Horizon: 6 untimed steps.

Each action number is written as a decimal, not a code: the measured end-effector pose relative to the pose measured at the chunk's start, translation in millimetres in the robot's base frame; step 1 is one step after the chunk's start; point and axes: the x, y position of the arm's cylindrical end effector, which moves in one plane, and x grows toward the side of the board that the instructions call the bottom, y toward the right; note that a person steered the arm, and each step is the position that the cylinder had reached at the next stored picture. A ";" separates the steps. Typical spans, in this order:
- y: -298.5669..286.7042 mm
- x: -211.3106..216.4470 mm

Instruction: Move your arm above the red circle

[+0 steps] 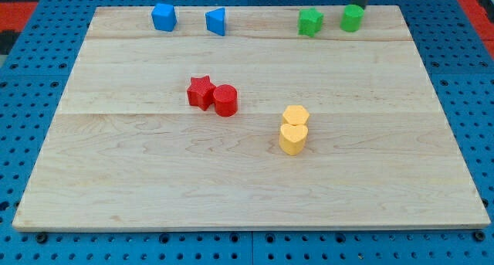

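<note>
In the camera view, my tip (pixel 360 4) shows only as a short dark stub at the view's top right edge. It is just beside the green circle (pixel 353 18), on its far side; I can't tell whether the two touch. My arm ends in a plain rod with nothing to open or close, and it holds nothing.

The red circle (pixel 225 100) lies well apart from my tip, toward the view's left and bottom, near the middle of the counter (pixel 154 180). It touches the red star (pixel 200 92), which sits on the side away from my tip.

Risks, as I judge them:
- **Green blocks:** my tip rides at block height. A straight run toward the spot above the red circle starts right at the green circle and passes close by the green star (pixel 310 22), so I could knock either one.
- **Overshoot:** stopping late would drive my tip into the red circle from the view's top. It would slide and shove the red star along.
- **Other blocks:** the yellow hexagon (pixel 296 115) and yellow heart (pixel 293 138) lie below that line. The blue cube (pixel 164 17) and blue triangle (pixel 216 21) lie beyond it. I judge these four less likely to be hit.

The red circle is a short cylinder standing on its flat end, so its axis is upright. Being round, it points no way across the counter and would push alike from any side.
</note>
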 end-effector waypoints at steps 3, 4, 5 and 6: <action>12.8 13.8; 61.8 32.2; 39.9 138.0; -59.2 160.0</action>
